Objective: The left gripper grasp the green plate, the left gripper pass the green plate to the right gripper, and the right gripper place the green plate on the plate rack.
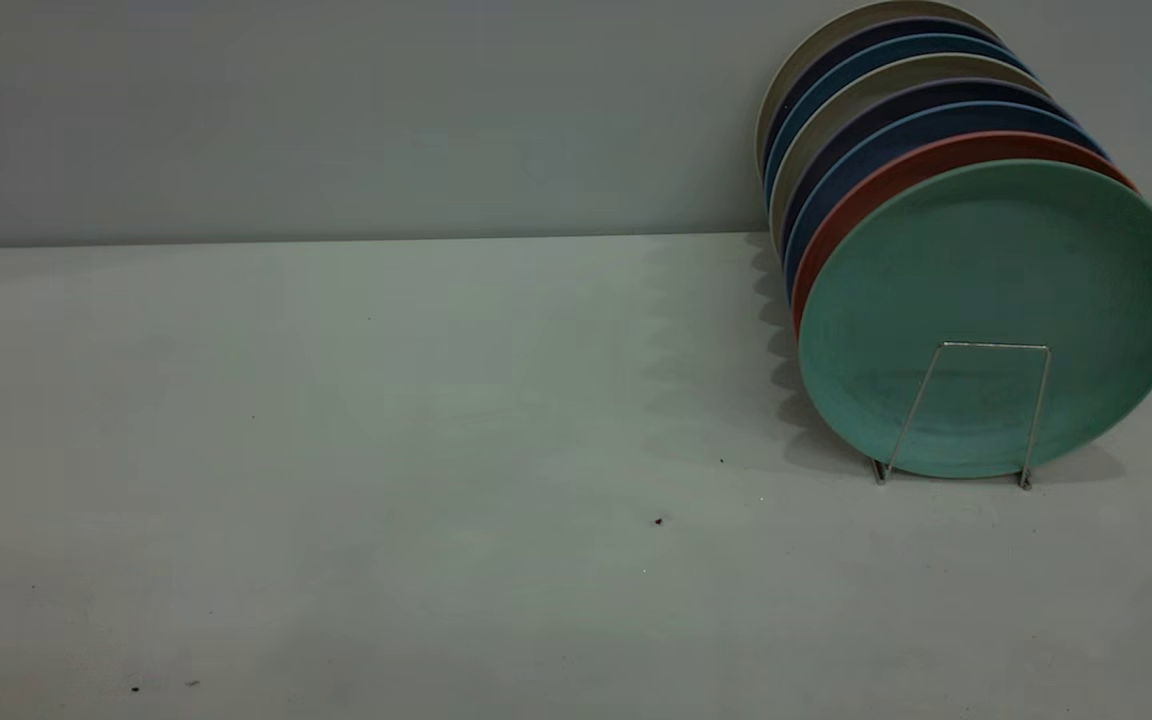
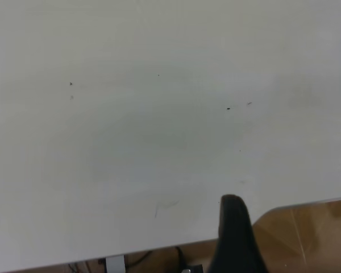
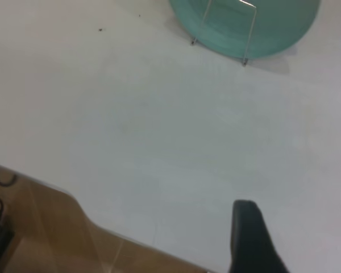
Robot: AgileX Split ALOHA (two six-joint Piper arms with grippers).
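Note:
The green plate (image 1: 996,290) stands upright at the front of the plate rack (image 1: 994,346) at the right of the table, leaning behind the rack's front wire loop. Its lower part also shows in the right wrist view (image 3: 273,28), behind the same wire loop (image 3: 249,34). Neither gripper shows in the exterior view. The left gripper (image 2: 292,227) hangs over the table's near edge, one black finger (image 2: 234,233) in sight with open space beside it, holding nothing. The right gripper (image 3: 298,230) is open and empty above the table, well short of the rack.
Behind the green plate stand a brick-red plate (image 1: 896,175), dark blue plates (image 1: 886,140) and several more in the same rack. The white table (image 1: 386,450) has a few dark specks. Brown floor (image 2: 307,227) shows past its edge.

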